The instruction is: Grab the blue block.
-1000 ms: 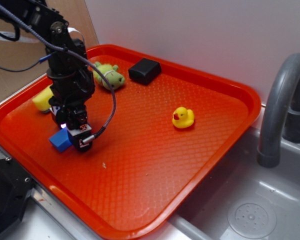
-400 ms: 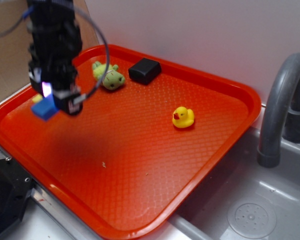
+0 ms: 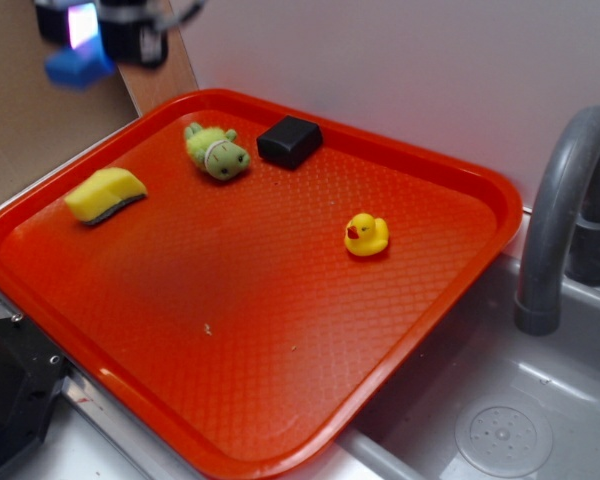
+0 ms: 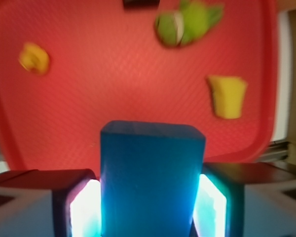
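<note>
Gripper (image 3: pixel 105 40) has gone up fast: a second ago it was down on the red tray (image 3: pixel 460 170) at the blue block (image 3: pixel 77 67); 0.4 s ago it was partway up with the block in it; now it sits at the top-left edge of the exterior view, well clear of the tray. The block came up with it. Yellow sponge (image 3: pixel 105 194), hidden behind the arm earlier, is now in plain sight.

Wrist view confirms the hold: fingers (image 4: pixel 79 207) are clamped on the block's two side faces, lit pads touching it on both sides, no visible gap.

Judgement: grab is effectively done; only holding it remains.

Orientation: in the wrist view the block's long axis appears to run out from between the fingers, away from the camera, free end over the tray. Exterior view is too blurred to confirm tilt.

Green plush toy (image 3: pixel 218 151), black block (image 3: pixel 289 141) and rubber duck (image 3: pixel 366 235) haven't moved.
</note>
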{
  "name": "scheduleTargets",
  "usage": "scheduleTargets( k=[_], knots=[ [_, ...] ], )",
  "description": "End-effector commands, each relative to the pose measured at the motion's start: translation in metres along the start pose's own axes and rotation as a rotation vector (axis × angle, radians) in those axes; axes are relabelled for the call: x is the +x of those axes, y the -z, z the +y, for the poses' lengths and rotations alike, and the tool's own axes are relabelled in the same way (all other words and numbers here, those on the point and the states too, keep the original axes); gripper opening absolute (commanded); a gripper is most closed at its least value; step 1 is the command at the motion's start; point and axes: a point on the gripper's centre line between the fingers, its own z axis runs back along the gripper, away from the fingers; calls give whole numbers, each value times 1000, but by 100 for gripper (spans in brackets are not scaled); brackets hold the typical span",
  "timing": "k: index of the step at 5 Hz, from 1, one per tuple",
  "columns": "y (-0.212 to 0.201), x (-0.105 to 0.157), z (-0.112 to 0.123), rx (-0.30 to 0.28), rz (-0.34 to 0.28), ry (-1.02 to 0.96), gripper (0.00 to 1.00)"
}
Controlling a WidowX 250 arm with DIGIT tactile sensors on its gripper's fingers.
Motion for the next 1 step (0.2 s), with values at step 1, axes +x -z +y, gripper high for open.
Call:
scheduleTargets(
  k=[1],
  knots=[
    [-28, -19, 3, -27, -165, 113, 0]
  ],
)
